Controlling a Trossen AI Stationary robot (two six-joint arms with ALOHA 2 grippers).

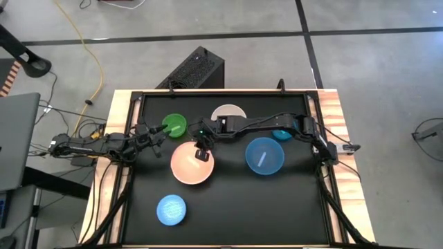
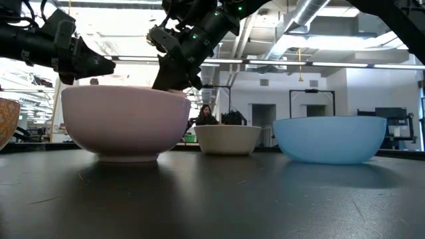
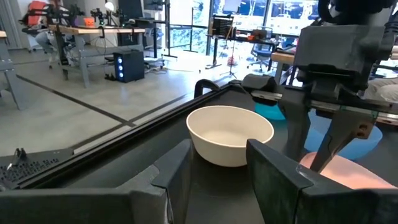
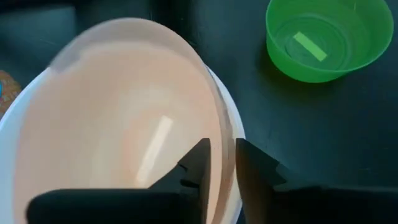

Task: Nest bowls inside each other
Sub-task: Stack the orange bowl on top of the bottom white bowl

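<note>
A pink bowl [image 1: 190,162] sits slightly tilted inside a white bowl [image 4: 7,127] at the table's middle left. My right gripper [image 4: 222,165] slants down over the pink bowl's far right rim. One finger is inside the bowl and one outside, with a gap between them. Standing on the table are a green bowl [image 1: 174,125], a cream bowl [image 1: 228,111], a blue bowl [image 1: 264,155], a teal bowl [image 1: 282,134] and a small light blue bowl [image 1: 171,209]. My left gripper [image 1: 158,131] waits open and level beside the green bowl. My right gripper has its fingers on either side of the pink bowl's rim [image 4: 219,134], one inside and one outside, coming from above at a slant. I cannot tell whether either finger touches the rim. The pink bowl rests in the white bowl.
The black table top has raised black side rails [image 1: 339,131]. A black box [image 1: 197,69] stands on the floor behind the far edge. The near right part of the table [image 1: 277,207] is bare.
</note>
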